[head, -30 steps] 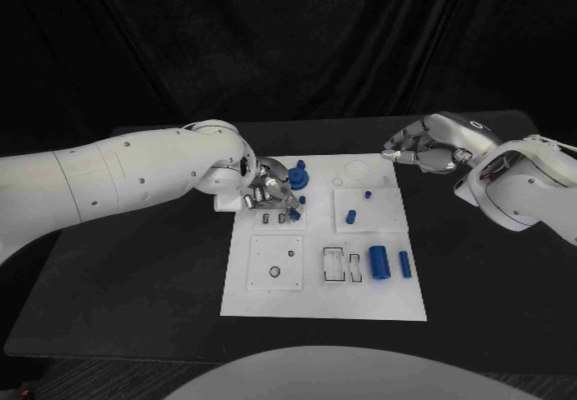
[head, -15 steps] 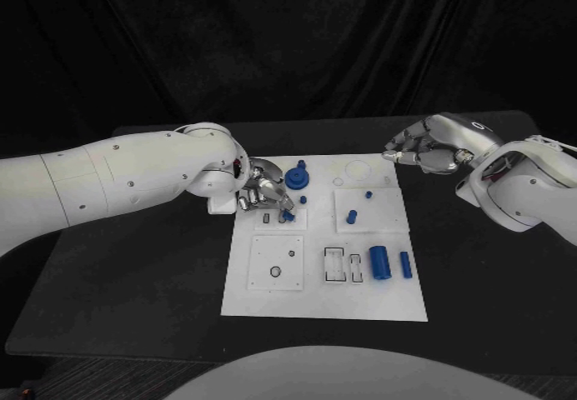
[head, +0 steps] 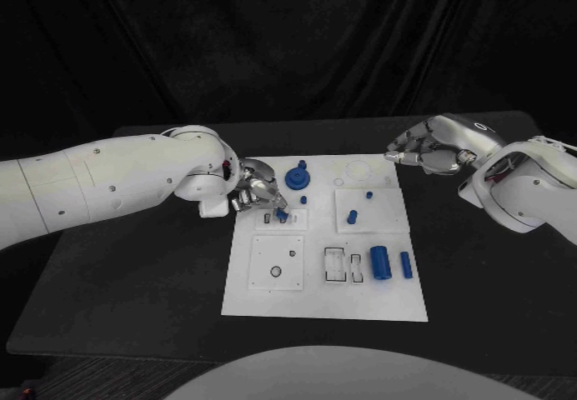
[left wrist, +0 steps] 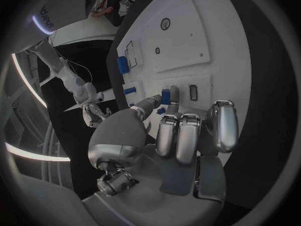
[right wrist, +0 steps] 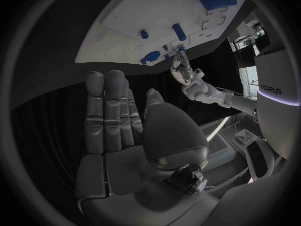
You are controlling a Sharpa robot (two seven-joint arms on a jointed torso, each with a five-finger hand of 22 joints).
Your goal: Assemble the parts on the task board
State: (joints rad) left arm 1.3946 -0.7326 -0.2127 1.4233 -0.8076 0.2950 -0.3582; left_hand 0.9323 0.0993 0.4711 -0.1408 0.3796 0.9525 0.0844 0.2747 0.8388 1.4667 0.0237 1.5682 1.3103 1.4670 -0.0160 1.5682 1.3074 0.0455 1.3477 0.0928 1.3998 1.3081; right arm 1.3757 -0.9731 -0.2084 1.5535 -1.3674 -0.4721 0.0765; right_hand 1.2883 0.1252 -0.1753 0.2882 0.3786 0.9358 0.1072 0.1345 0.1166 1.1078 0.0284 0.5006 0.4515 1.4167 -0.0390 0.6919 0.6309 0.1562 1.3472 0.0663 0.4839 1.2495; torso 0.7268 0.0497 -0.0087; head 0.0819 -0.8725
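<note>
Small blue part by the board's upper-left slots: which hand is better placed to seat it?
Left. The left hand already pinches the small blue part over the task board; the right hand hovers off the board's corner, holding nothing.

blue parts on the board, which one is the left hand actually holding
The small blue peg pinched at the left hand fingertips, over the board's upper-left slotted plate. The gear-like part, large cylinder and the other pegs lie untouched.

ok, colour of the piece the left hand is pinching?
Blue; small part held by the left hand, clearest in left wrist view.

Head camera looks down; both wrist fisheyes share the task board
</note>
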